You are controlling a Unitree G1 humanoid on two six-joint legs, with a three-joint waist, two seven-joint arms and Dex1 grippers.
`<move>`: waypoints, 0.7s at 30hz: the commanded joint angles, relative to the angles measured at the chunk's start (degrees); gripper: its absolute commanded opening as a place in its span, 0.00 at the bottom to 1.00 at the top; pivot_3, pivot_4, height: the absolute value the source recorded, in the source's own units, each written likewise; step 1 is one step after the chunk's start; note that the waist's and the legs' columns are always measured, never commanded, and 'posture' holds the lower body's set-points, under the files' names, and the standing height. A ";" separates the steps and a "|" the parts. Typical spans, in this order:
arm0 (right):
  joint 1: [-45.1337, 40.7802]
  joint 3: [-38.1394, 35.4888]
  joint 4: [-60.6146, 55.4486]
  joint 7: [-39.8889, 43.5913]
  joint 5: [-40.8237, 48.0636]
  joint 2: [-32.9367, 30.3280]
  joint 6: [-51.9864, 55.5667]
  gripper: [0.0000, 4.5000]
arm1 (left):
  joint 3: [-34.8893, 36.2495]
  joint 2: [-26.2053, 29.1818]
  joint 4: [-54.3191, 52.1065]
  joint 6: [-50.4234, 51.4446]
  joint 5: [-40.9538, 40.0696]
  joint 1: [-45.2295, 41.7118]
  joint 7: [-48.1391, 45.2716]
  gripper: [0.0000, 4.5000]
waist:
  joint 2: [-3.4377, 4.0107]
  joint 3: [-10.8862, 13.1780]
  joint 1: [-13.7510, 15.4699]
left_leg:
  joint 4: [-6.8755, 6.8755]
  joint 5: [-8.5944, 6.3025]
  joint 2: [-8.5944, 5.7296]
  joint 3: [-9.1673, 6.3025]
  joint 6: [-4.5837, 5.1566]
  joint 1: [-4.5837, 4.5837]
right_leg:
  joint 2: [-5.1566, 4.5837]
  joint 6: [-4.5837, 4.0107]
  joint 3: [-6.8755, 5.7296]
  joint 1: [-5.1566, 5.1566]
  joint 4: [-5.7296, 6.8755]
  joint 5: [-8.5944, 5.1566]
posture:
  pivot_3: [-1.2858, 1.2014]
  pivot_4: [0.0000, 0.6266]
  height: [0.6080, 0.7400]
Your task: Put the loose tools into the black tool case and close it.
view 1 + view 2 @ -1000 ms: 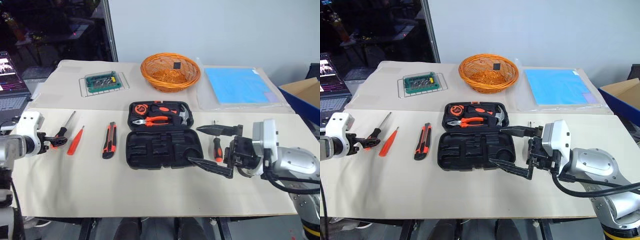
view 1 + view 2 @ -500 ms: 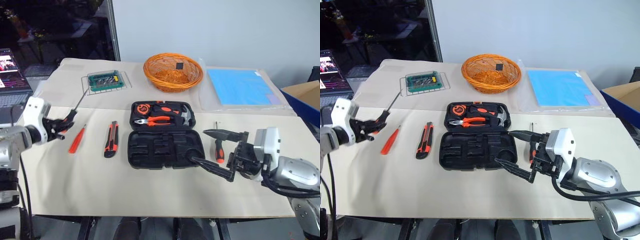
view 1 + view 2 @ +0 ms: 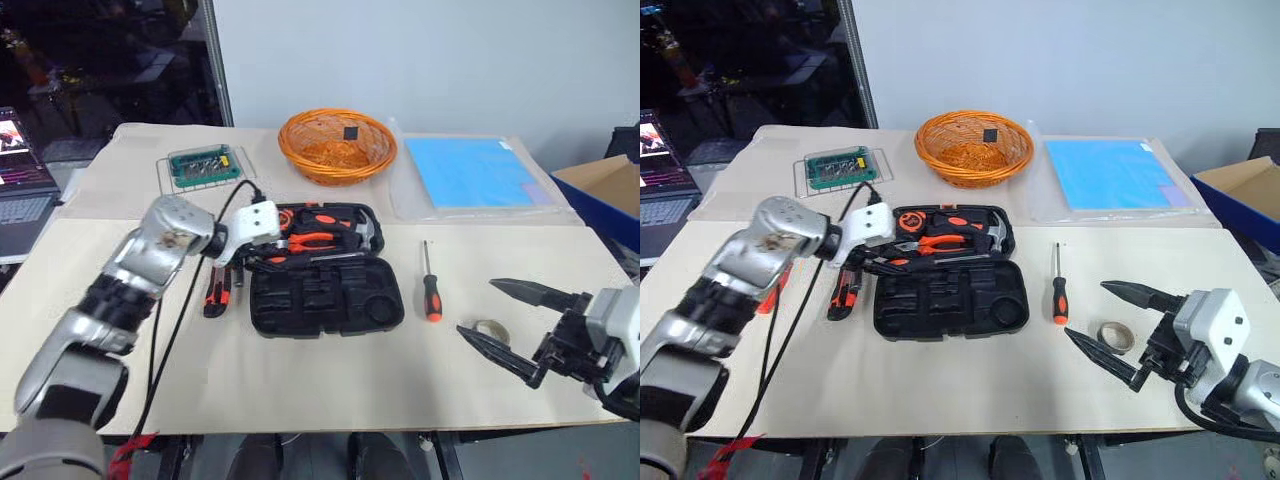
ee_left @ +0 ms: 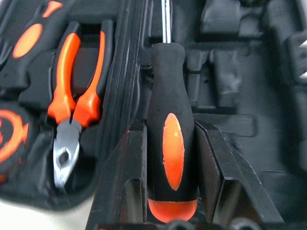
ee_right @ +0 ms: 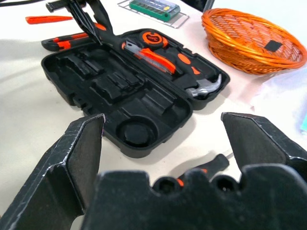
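Gripping a black-and-orange screwdriver [image 4: 171, 143] by its handle, your left gripper [image 3: 262, 248] is hanging over the open black tool case [image 3: 325, 297], at the case's left end near the hinge line. In the left wrist view you are seeing both fingers [image 4: 125, 172] pressing the handle's sides, the steel shaft running out over the moulded slots, with the orange-handled pliers [image 4: 72, 96] lying in the lid half beside it.

Your right gripper [image 3: 1118, 330] is standing wide apart and holding nothing, over the table [image 3: 300, 390] well to the right of the case, just beside a small roll of tape [image 3: 1116, 336].

You are looking at a second screwdriver [image 3: 430, 285] lying on the table between the case and that gripper. The utility knife [image 3: 839, 297] is lying just left of the case, partly behind your left arm, and a slim orange tool [image 3: 772, 292] is peeking out further left. The wicker basket [image 3: 340, 144] is sitting behind the case.
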 commanded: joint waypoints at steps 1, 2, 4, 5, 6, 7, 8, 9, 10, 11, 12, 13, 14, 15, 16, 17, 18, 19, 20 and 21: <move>0.09 -1.26 -3.97 -1.40 1.54 -0.61 0.26 1.00 | -2.13 -2.22 5.53 -6.05 5.34 -2.71 -0.99 0.20 | 0.00 0.00 -0.01 | 0.00 0.00 -0.02 0.00 0.00 -0.04 | -0.02 0.08 0.00 -0.02 -0.02 -0.04 | 0.52 0.24 1.00; -0.04 -1.06 -4.57 -1.90 1.80 -0.56 0.58 1.00 | -2.53 -2.81 6.69 -6.91 6.40 -2.94 -1.15 0.20 | 0.00 0.00 -0.04 | 0.00 -0.02 -0.02 0.00 0.02 -0.05 | -0.02 0.08 0.01 -0.02 -0.03 -0.04 | 0.52 0.24 1.00; -0.01 -0.53 -5.32 -2.62 1.70 -0.34 0.77 1.00 | -2.96 -3.77 8.72 -7.26 8.06 -3.35 -1.32 0.20 | 0.00 0.00 0.09 | 0.00 -0.03 -0.02 0.00 0.04 -0.08 | -0.04 0.05 0.02 -0.04 -0.03 -0.02 | 0.52 0.24 1.00; 0.01 -0.18 -5.57 -2.93 1.57 -0.23 0.82 1.00 | -3.05 -3.92 9.37 -7.76 8.76 -3.43 -1.65 0.20 | 0.00 0.00 0.20 | 0.00 -0.04 -0.02 -0.02 0.05 -0.09 | -0.04 0.04 0.01 -0.04 -0.03 -0.02 | 0.52 0.24 1.00; 0.02 0.17 -5.75 -3.19 1.40 -0.14 0.81 1.00 | -3.09 -4.05 9.64 -7.75 9.26 -3.39 -2.02 0.20 | 0.00 0.00 0.29 | 0.00 -0.04 -0.03 -0.02 0.05 -0.10 | -0.05 0.03 0.00 -0.03 -0.03 -0.02 | 0.52 0.24 1.00; -0.03 0.46 -5.94 -3.50 1.35 -0.11 0.86 1.00 | -3.07 -4.12 9.91 -7.92 9.82 -3.32 -2.12 0.20 | 0.00 0.00 0.30 | 0.00 -0.04 -0.05 -0.02 0.05 -0.09 | -0.06 0.04 0.00 -0.03 -0.03 -0.02 | 0.52 0.24 1.00; -0.12 0.69 -6.10 -3.80 1.43 -0.06 0.90 1.00 | -3.04 -4.19 10.21 -8.17 10.45 -3.27 -2.09 0.20 | 0.00 0.00 0.29 | 0.02 -0.04 -0.05 -0.02 0.05 -0.10 | -0.06 0.05 0.00 -0.02 -0.03 -0.03 | 0.52 0.24 1.00; -0.21 0.82 -6.14 -4.00 1.70 0.05 0.89 1.00 | -3.07 -4.24 10.43 -8.34 10.97 -3.20 -2.10 0.20 | 0.01 -0.01 0.28 | 0.03 -0.04 -0.05 -0.02 0.05 -0.08 | -0.07 0.06 0.01 -0.01 -0.02 -0.03 | 0.52 0.24 1.00; -0.29 0.98 -6.19 -4.19 1.83 0.05 0.90 1.00 | -2.95 -4.28 10.68 -8.55 11.31 -3.17 -2.05 0.20 | 0.01 -0.01 0.29 | 0.04 -0.03 -0.05 -0.02 0.05 -0.08 | -0.07 0.06 0.00 0.00 -0.01 -0.03 | 0.52 0.24 1.00; -0.32 1.08 -6.08 -4.20 1.85 0.03 0.83 1.00 | -2.76 -4.36 10.85 -8.58 11.57 -3.15 -1.81 0.20 | 0.01 -0.01 0.31 | 0.05 -0.03 -0.04 -0.03 0.05 -0.07 | -0.07 0.06 0.00 0.00 0.00 -0.03 | 0.52 0.24 1.00; -0.42 1.29 -5.86 -4.17 1.80 0.03 0.72 1.00 | -2.23 -4.36 10.64 -8.06 11.28 -3.14 -2.03 0.31 | 0.03 -0.02 0.32 | 0.06 -0.03 -0.04 -0.04 0.05 -0.06 | -0.06 0.06 -0.01 0.01 0.01 -0.03 | 0.52 0.24 1.00; -0.50 1.45 -5.64 -4.10 1.71 0.01 0.63 1.00 | -1.51 -4.50 10.45 -7.72 11.01 -3.17 -1.87 0.42 | 0.03 -0.02 0.31 | 0.07 -0.03 -0.04 -0.05 0.05 -0.06 | -0.06 0.06 -0.01 0.02 0.02 -0.03 | 0.52 0.24 1.00; -0.62 1.61 -5.37 -3.98 1.65 -0.02 0.51 1.00 | -0.55 -4.76 10.11 -7.56 10.54 -3.21 -1.53 0.45 | 0.02 -0.02 0.32 | 0.09 -0.03 -0.04 -0.05 0.05 -0.06 | -0.06 0.06 -0.02 0.01 0.05 -0.03 | 0.52 0.24 1.00; -0.83 1.96 -5.27 -4.06 1.52 -0.03 0.47 1.00 | 0.72 -4.96 9.63 -7.73 9.64 -3.11 -1.24 0.53 | 0.03 -0.02 0.36 | 0.10 -0.03 -0.04 -0.05 0.04 -0.06 | -0.06 0.06 -0.02 -0.01 0.08 -0.03 | 0.52 0.24 1.00; -1.19 2.31 -5.10 -4.12 1.52 -0.09 0.43 1.00 | 2.42 -4.81 8.31 -6.14 8.10 -2.84 -1.59 0.61 | 0.06 -0.04 0.39 | 0.14 -0.03 -0.03 -0.07 0.05 -0.06 | -0.06 0.07 -0.03 0.02 0.09 -0.03 | 0.52 0.24 1.00; -1.49 2.61 -5.02 -4.19 1.52 -0.10 0.39 1.00 | 4.01 -4.25 6.95 -6.14 6.87 -2.25 -1.87 0.65 | 0.05 -0.04 0.45 | 0.17 -0.03 -0.03 -0.08 0.05 -0.05 | -0.06 0.07 -0.04 0.05 0.11 -0.03 | 0.52 0.24 1.00; -1.78 2.89 -4.97 -4.24 1.50 -0.10 0.33 1.00 | 5.90 -3.65 5.55 -7.26 5.65 -1.38 -1.73 0.65 | 0.05 -0.04 0.48 | 0.20 -0.03 -0.03 -0.08 0.04 -0.08 | -0.07 0.08 -0.04 0.00 0.13 -0.04 | 0.52 0.24 1.00; -2.16 3.16 -4.76 -4.28 1.42 -0.09 0.25 1.00 | 9.40 -3.62 3.91 -4.66 2.53 -0.71 -1.58 0.65 | 0.05 -0.04 0.50 | 0.21 -0.03 -0.03 -0.08 0.04 -0.08 | -0.06 0.08 -0.04 0.00 0.14 -0.04 | 0.52 0.24 1.00; -2.42 3.40 -4.64 -4.32 1.32 -0.06 0.22 1.00 | 12.82 -4.02 2.46 -1.91 -0.39 -0.06 -0.69 0.65 | 0.05 -0.04 0.46 | 0.22 -0.03 -0.02 -0.08 0.05 -0.08 | -0.07 0.07 -0.04 0.00 0.16 -0.04 | 0.52 0.24 1.00; -2.57 3.53 -4.58 -4.36 1.25 -0.04 0.21 1.00 | 15.10 -4.38 1.39 0.40 -2.35 0.37 -0.07 0.65 | 0.05 -0.04 0.43 | 0.22 -0.03 -0.02 -0.07 0.05 -0.08 | -0.07 0.06 -0.03 0.00 0.16 -0.03 | 0.52 0.24 1.00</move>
